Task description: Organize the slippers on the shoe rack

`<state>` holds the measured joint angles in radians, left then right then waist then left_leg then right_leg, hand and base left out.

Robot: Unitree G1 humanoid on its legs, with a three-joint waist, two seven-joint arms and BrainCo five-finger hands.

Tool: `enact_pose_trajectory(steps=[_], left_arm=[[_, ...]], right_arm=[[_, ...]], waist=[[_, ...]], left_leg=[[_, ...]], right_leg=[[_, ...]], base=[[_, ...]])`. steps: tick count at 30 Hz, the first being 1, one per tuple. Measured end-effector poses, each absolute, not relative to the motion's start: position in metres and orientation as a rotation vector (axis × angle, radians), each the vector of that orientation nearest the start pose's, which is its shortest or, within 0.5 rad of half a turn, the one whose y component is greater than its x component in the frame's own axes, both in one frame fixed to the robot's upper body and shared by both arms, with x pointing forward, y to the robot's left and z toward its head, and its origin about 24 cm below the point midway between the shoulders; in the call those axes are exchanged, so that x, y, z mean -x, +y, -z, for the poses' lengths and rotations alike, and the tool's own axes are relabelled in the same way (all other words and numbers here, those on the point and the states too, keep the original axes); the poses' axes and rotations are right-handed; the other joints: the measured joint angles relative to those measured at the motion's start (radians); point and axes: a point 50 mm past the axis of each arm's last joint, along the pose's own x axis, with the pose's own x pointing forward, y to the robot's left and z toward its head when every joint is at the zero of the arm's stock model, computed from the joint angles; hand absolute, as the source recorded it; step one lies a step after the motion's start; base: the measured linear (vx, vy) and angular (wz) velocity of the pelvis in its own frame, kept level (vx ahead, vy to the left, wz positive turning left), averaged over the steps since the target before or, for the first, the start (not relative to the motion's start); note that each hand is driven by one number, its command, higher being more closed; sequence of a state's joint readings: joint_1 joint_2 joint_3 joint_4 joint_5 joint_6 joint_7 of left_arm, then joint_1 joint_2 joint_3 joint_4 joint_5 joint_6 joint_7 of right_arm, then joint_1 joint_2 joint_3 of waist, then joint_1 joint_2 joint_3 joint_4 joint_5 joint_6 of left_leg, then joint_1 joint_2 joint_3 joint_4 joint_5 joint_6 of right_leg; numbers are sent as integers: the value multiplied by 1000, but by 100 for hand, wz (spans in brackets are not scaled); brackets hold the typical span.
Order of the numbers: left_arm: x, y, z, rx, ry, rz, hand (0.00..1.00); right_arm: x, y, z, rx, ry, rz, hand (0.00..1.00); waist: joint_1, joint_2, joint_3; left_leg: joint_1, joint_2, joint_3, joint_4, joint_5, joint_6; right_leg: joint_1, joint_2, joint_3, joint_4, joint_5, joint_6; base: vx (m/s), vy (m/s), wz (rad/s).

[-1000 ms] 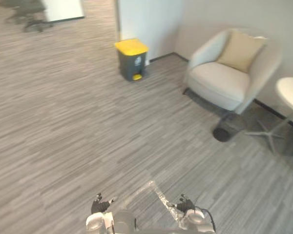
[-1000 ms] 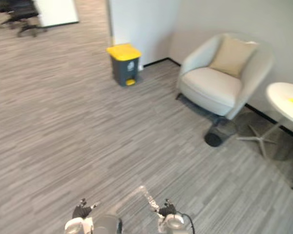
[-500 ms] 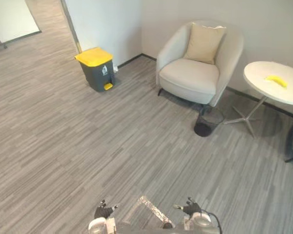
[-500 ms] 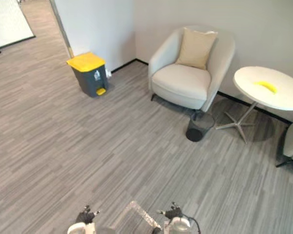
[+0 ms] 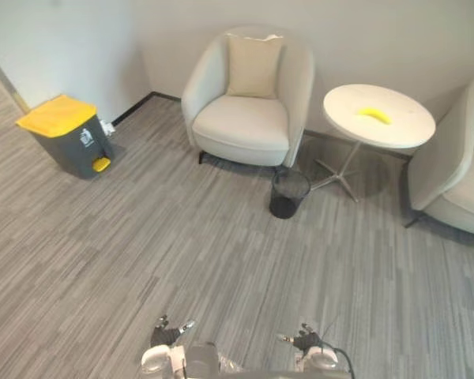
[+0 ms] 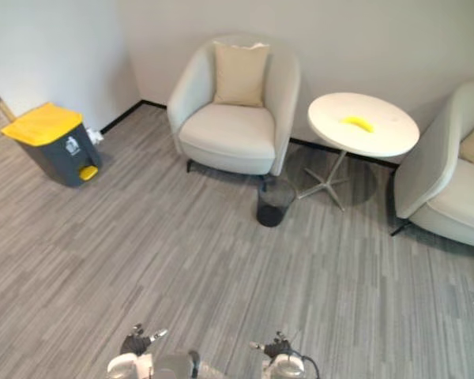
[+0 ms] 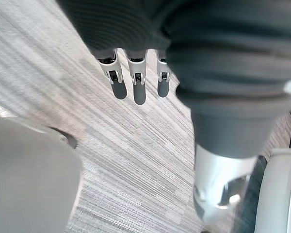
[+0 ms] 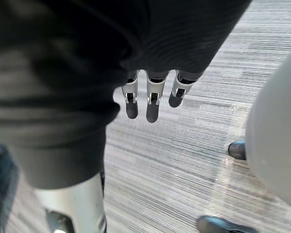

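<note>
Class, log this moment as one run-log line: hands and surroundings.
left hand: open, empty | right hand: open, empty | ahead: armchair, round table bearing yellow item, black basket, yellow-lidded bin

We read this as an office lounge or waiting corner, not a home. Evidence: grey striped commercial carpet [image 5: 142,260] wall to wall, plain pale walls [image 5: 379,39] with a dark baseboard [image 5: 130,110]. A cream tub armchair [image 5: 249,118] with a beige cushion [image 5: 254,65] stands against the wall, a matching second armchair [image 5: 454,170] sits at the right edge, and a small round white desk [image 5: 403,130] on a metal star foot stands between them with a banana [image 5: 374,114] on top. A black mesh wastebasket [image 5: 289,193] stands by the first chair. A grey pedal bin [image 5: 67,136] with a yellow lid stands near the side wall.
</note>
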<state>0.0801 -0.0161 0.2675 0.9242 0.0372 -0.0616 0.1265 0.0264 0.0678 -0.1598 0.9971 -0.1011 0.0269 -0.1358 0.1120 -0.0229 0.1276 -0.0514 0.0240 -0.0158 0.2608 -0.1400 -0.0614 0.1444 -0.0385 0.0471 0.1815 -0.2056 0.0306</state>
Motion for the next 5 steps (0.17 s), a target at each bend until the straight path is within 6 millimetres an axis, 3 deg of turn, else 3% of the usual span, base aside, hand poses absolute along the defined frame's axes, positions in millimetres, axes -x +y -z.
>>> enact_pose_trajectory(steps=[5], left_arm=[[-118,191,150,14,966,-340,0]], right_arm=[[-119,-156,157,-25,1062,245,0]], waist=[[-6,-3,-6]], left_leg=[[48,-3,50,-69,14,15]], right_leg=[[-1,-12,24,-21,3,-1]], base=[[31,29,-33]])
